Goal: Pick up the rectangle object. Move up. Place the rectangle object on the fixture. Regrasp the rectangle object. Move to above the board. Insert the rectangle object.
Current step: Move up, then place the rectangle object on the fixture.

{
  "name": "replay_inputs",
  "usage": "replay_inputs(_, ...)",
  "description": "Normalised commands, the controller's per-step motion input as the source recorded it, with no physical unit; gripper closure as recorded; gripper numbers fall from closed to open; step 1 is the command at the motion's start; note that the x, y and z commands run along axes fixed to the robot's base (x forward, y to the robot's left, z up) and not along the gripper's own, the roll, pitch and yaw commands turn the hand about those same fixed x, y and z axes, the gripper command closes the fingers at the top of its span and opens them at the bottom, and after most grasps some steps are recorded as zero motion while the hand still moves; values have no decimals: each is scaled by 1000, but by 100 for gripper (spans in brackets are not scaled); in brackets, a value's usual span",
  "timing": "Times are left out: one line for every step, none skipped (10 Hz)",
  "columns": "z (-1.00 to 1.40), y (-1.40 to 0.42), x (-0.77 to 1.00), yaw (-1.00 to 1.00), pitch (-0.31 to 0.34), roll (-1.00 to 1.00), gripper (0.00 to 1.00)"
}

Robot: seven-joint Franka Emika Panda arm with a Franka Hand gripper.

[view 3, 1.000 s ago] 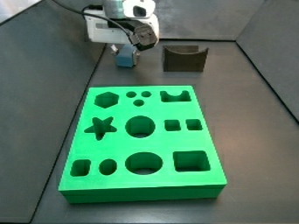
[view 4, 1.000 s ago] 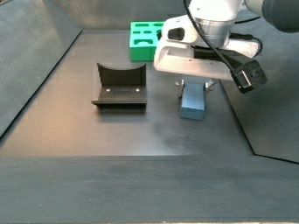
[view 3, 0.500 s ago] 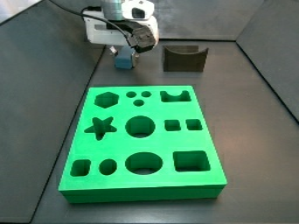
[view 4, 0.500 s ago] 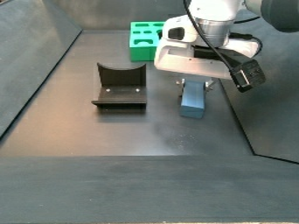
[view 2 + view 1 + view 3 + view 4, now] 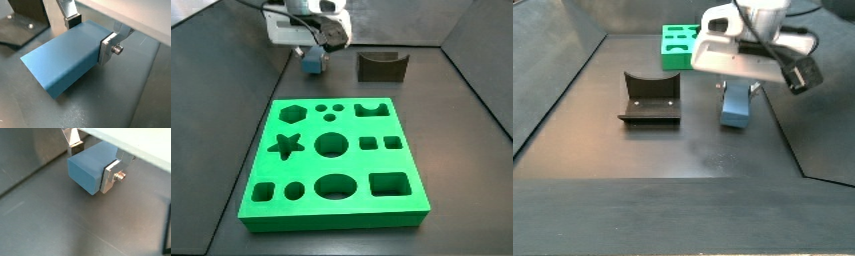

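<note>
The rectangle object [image 5: 88, 169] is a pale blue block held between my silver fingers [image 5: 111, 175]; it also shows in a wrist view [image 5: 63, 62]. My gripper [image 5: 310, 52] is shut on it and holds it above the floor, left of the dark fixture [image 5: 381, 66]. In a side view the block [image 5: 735, 105] hangs under the gripper [image 5: 736, 88], to the right of the fixture [image 5: 649, 97]. The green board [image 5: 334, 160] lies in front; only its end [image 5: 677, 45] shows in a side view.
Dark walls enclose the grey floor [image 5: 465, 150]. A corner of the fixture's base plate [image 5: 20, 31] shows in a wrist view beside the block.
The gripper has risen with the block; the block now hangs a little higher above the floor than a second ago.
</note>
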Motion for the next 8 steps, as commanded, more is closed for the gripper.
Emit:
replay_inputs(467, -11, -6, -18, 78, -5, 100)
replay_inputs(276, -7, -12, -18, 68, -1, 100)
replay_inputs(1000, 0, 0, 0, 0, 0, 100)
replay_inputs(1000, 3, 6, 1, -21, 4, 100)
replay_inputs(1000, 2, -3, 0, -4, 3, 100)
replay_inputs(1000, 3, -8, -2, 20, 2, 100)
replay_inputs(1000, 3, -12, -3, 29, 2, 100)
replay_inputs(1000, 4, -15, -6, 37, 3, 100)
